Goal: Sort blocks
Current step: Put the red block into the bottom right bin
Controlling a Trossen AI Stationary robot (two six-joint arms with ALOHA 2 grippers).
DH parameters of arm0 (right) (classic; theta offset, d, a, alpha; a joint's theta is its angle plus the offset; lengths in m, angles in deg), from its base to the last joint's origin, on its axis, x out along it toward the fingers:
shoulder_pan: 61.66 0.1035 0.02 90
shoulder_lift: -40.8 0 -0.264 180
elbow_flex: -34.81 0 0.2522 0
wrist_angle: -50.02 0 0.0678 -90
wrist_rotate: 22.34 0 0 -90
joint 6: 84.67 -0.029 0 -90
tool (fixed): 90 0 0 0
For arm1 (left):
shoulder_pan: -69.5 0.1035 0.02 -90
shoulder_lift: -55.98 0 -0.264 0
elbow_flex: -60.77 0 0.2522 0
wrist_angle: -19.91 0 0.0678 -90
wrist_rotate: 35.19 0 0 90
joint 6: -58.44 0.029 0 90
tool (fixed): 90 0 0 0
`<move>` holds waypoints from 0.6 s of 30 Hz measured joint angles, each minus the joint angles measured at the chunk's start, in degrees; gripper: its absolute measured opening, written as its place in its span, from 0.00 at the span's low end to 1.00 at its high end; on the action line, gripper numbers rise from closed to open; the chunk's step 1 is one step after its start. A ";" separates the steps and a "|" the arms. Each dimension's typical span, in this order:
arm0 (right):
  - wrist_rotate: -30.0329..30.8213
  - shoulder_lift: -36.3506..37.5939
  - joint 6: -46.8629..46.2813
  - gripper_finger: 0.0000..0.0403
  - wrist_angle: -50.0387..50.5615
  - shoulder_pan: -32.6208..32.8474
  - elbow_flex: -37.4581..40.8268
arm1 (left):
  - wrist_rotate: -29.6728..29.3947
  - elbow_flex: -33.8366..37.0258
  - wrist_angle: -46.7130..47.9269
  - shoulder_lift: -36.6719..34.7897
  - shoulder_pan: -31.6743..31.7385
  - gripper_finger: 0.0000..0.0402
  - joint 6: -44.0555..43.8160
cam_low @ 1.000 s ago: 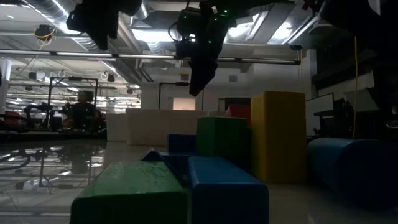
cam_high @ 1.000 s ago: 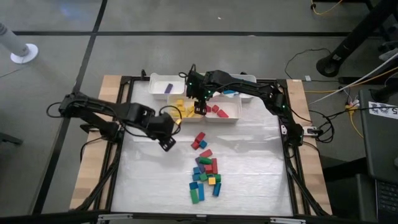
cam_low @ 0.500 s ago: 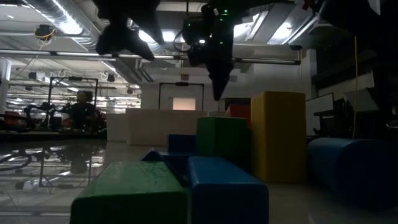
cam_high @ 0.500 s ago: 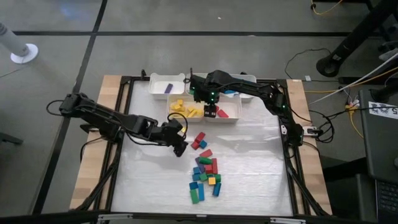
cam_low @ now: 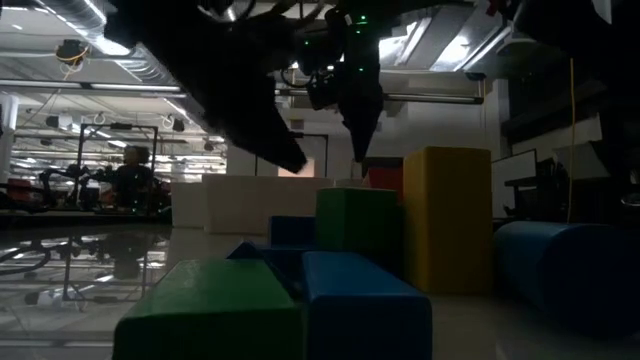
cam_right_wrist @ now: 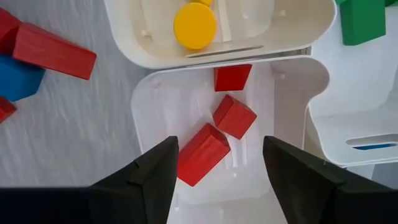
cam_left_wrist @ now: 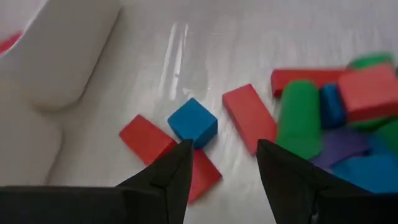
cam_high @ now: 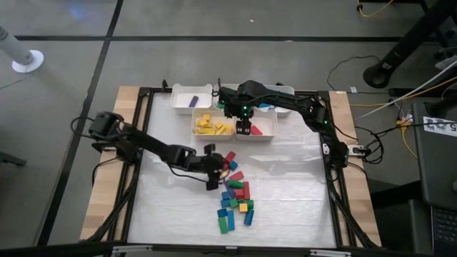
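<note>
Loose blocks (cam_high: 235, 196) in red, blue, green, purple and yellow lie in a pile on the white mat. Just beyond the pile, toward the bins, a blue cube (cam_left_wrist: 193, 122) rests flat among three red blocks (cam_left_wrist: 249, 115). My left gripper (cam_left_wrist: 222, 149) hovers open, slanting down over these, close to the blue cube (cam_high: 233, 165). My right gripper (cam_right_wrist: 219, 146) points straight down, open and holding nothing, above the bin (cam_right_wrist: 283, 180) that holds three red blocks (cam_right_wrist: 234, 116).
White bins stand at the far middle: one with a purple block (cam_high: 191, 100), one with yellow pieces (cam_high: 211, 126), the red one (cam_high: 268, 135), and two behind with green (cam_right_wrist: 360, 22) and blue. The mat's left half and near right corner are bare.
My left gripper has swung down and toward the table's right and near edge, rolling as it went, from beside the yellow bin to the loose red and blue blocks. My right gripper has shifted slightly right over the red bin and tipped to point straight down.
</note>
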 joint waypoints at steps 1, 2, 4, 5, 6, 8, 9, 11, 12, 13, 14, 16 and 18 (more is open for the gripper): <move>-0.01 0.00 0.00 0.58 0.01 0.00 0.00 | 0.03 -0.02 -0.60 0.83 0.12 0.41 2.56; -0.02 0.00 0.00 0.58 0.01 0.00 0.00 | -0.03 -0.02 -1.01 1.62 0.28 0.41 4.71; -0.04 0.00 0.00 0.58 0.01 0.00 0.00 | -0.02 -0.02 -0.73 2.86 0.70 0.41 8.31; -0.04 0.00 0.00 0.58 0.01 0.00 0.00 | -0.05 -0.02 -0.32 3.33 0.95 0.41 10.09; -0.04 0.00 0.00 0.58 0.01 0.00 0.00 | -0.03 -0.02 -0.40 3.79 1.21 0.41 12.10; -0.04 0.00 0.00 0.58 0.03 0.00 0.00 | 0.01 -0.02 -0.62 4.56 1.88 0.41 15.86; -0.04 0.01 0.00 0.58 0.02 0.00 0.00 | 0.31 -0.02 -0.80 4.95 2.30 0.41 17.34; -0.07 0.00 0.00 0.58 0.03 0.02 0.00 | 2.01 -0.02 -0.67 5.51 3.29 0.41 19.44; -0.09 0.02 0.00 0.58 0.05 0.04 0.00 | 3.26 -0.02 -0.79 5.65 3.77 0.41 19.99; -0.09 0.02 0.00 0.58 0.16 0.04 0.00 | 4.63 -0.02 -0.64 5.69 4.21 0.41 20.48; -0.09 0.02 0.00 0.58 0.35 0.04 0.00 | 5.95 -0.02 -0.52 5.69 4.66 0.41 21.14; -0.09 0.02 0.00 0.58 0.45 0.04 0.00 | 7.22 -0.02 -0.55 5.69 5.32 0.41 22.78; -0.09 0.02 0.00 0.58 0.49 0.04 0.00 | 7.53 -0.02 -0.48 5.69 6.00 0.41 24.62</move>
